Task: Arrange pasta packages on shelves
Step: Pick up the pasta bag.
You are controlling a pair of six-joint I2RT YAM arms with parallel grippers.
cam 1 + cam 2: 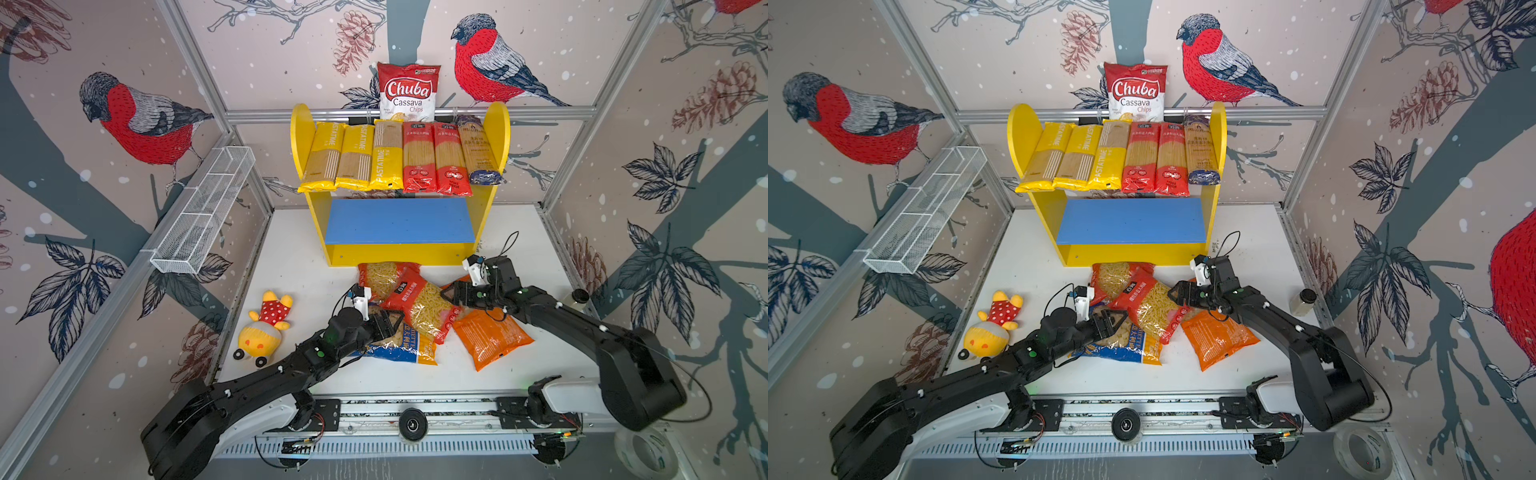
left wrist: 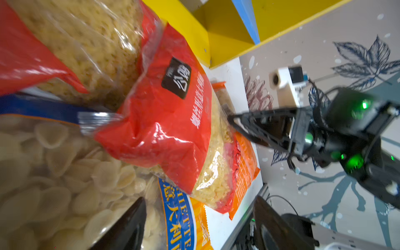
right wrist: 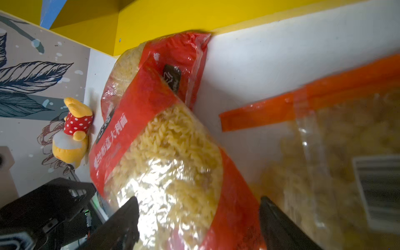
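The shelves (image 1: 500,137) stand at the back, with several long pasta packages (image 1: 399,156) side by side on the upper board. The blue lower board (image 1: 399,220) is bare. In front lies a pile of squat bags. A red fusilli bag (image 1: 419,309) lies on a second red bag (image 1: 380,276), a blue bag (image 1: 405,347) and an orange bag (image 1: 490,338). My left gripper (image 1: 392,322) (image 2: 200,199) is open over the blue bag's shell pasta (image 2: 65,194). My right gripper (image 1: 449,296) (image 3: 198,198) is open, jaws wide on either side of the red fusilli bag's (image 3: 173,151) end.
A Chuba chips bag (image 1: 409,91) stands behind the shelves' top. A plush toy (image 1: 266,326) lies on the table's left. A wire basket (image 1: 203,212) hangs on the left wall. A small bottle (image 1: 579,296) sits at the table's right edge, behind the right arm.
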